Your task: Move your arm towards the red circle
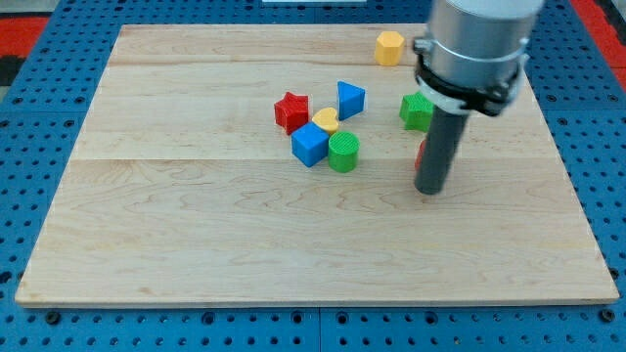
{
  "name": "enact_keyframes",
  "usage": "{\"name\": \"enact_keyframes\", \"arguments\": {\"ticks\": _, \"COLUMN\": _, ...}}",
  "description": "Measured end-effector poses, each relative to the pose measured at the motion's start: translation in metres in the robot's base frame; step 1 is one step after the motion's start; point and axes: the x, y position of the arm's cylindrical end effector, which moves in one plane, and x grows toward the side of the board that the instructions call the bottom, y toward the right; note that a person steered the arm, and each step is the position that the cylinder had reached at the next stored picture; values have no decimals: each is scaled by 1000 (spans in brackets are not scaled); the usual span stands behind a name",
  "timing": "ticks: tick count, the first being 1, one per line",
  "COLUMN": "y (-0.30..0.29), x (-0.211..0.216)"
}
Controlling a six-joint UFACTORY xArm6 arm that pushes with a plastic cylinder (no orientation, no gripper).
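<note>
My tip (429, 190) rests on the surface (196, 235) right of the central cluster, with no hand to open or shut, standing directly before the red circle (420, 154), hiding all but its left sliver.

We are seeing bright, even light falling on the wooden board (196, 225); soft short shadows are lying beside blocks, and focus is staying fairly sharp except on the blurred moving arm.

Surface (196, 235): pale wood, smooth, matt, visible grain. Blocks, e.g. green cylinder (343, 152), blue cube (309, 145): ridged matt plastic. Rod above my tip (428, 192): dark, matt. Arm housing (479, 39): grey, smooth, slight sheen.
</note>
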Motion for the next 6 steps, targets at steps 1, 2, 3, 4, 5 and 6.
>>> {"name": "enact_keyframes", "arguments": {"ticks": 1, "y": 60, "x": 12}}
{"name": "enact_keyframes", "arguments": {"ticks": 2, "y": 100, "x": -6}}
{"name": "enact_keyframes", "arguments": {"ticks": 3, "y": 81, "x": -13}}
{"name": "enact_keyframes", "arguments": {"ticks": 4, "y": 53, "x": -15}}
{"name": "enact_keyframes", "arguments": {"ticks": 5, "y": 53, "x": -53}}
{"name": "enact_keyframes", "arguments": {"ticks": 6, "y": 52, "x": -66}}
